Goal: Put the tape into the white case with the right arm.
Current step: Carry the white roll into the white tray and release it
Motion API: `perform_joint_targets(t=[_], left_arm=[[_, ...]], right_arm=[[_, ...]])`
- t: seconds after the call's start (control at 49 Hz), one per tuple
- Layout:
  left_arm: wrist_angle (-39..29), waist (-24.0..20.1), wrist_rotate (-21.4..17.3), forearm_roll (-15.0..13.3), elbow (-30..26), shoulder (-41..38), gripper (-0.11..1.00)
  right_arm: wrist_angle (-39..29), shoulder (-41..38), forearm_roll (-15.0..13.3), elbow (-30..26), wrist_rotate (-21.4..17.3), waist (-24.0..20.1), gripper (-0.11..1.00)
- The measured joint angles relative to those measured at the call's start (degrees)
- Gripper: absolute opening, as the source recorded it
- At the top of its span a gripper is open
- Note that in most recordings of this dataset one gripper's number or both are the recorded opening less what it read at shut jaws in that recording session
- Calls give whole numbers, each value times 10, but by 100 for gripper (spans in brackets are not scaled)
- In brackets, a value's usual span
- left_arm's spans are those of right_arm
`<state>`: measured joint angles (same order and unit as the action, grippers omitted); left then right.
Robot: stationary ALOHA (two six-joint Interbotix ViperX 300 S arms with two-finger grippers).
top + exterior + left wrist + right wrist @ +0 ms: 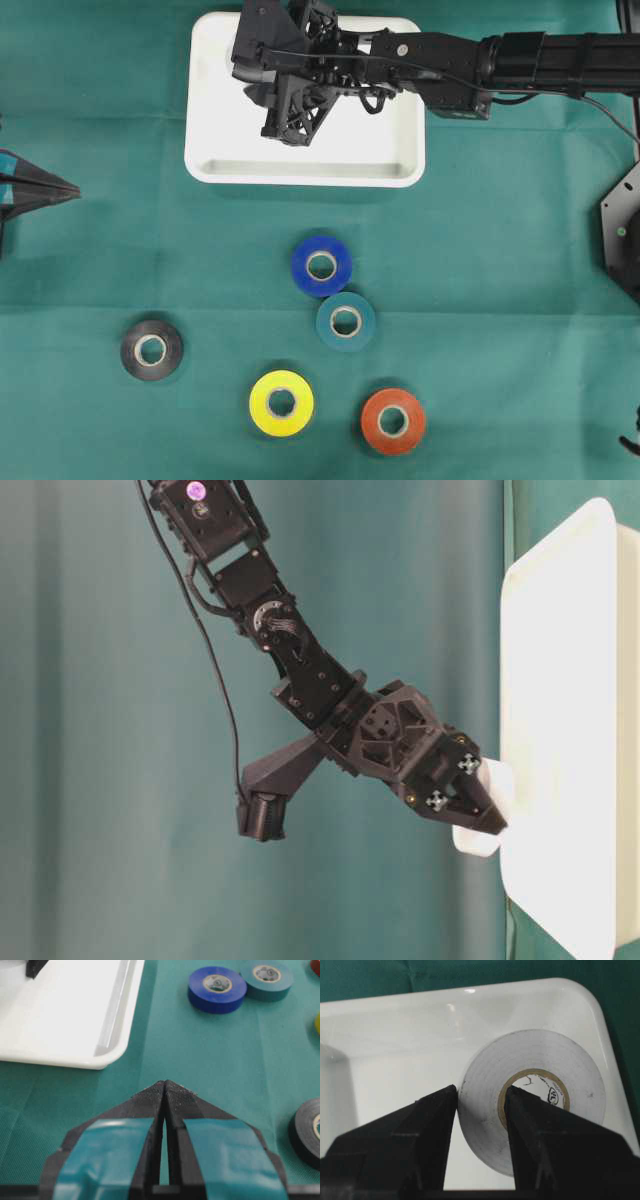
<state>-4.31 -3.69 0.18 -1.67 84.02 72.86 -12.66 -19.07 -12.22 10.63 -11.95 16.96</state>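
The right tool (480,1105) is pinched on a white tape roll (540,1090), one finger outside the wall, the other inside the cardboard core, and it hangs over the white case (300,165) near its upper left corner. The roll looks light and stiff, a smooth vinyl ring that probably won't crush; clamping one wall through the hole seems the surest hold, since the outer face looks slick. From the table-level view the roll (487,810) sits right against the case, though I can't say whether it rests on the floor yet.

The raised rim is close on two sides there, so a release needs the fingers to part without knocking that wall. The rest of the case is bare, with plenty of room. The blue (321,265), teal (346,321), black (151,350), yellow (281,403) and orange (393,421) rolls lie well apart from it on the green counter (500,300). The left tool (164,1091) rests closed at the edge, holding nothing.
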Motion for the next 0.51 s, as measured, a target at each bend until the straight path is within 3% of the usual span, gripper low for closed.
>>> perform_joint_targets(t=[0.184, 0.285, 0.408, 0.449, 0.51], left_arm=[[0, 0, 0, 0, 0, 0, 0], [0, -1, 0, 0, 0, 0, 0], [1, -1, 0, -1, 0, 0, 0], [0, -1, 0, -1, 0, 0, 0], [0, 0, 0, -1, 0, 0, 0]], right_arm=[[18, -7, -1, 0, 0, 3, 5], [35, -18, -1, 0, 0, 3, 28], [45, -20, -1, 0, 0, 3, 65], [46, -20, -1, 0, 0, 3, 69], [46, -21, -1, 0, 0, 3, 67]])
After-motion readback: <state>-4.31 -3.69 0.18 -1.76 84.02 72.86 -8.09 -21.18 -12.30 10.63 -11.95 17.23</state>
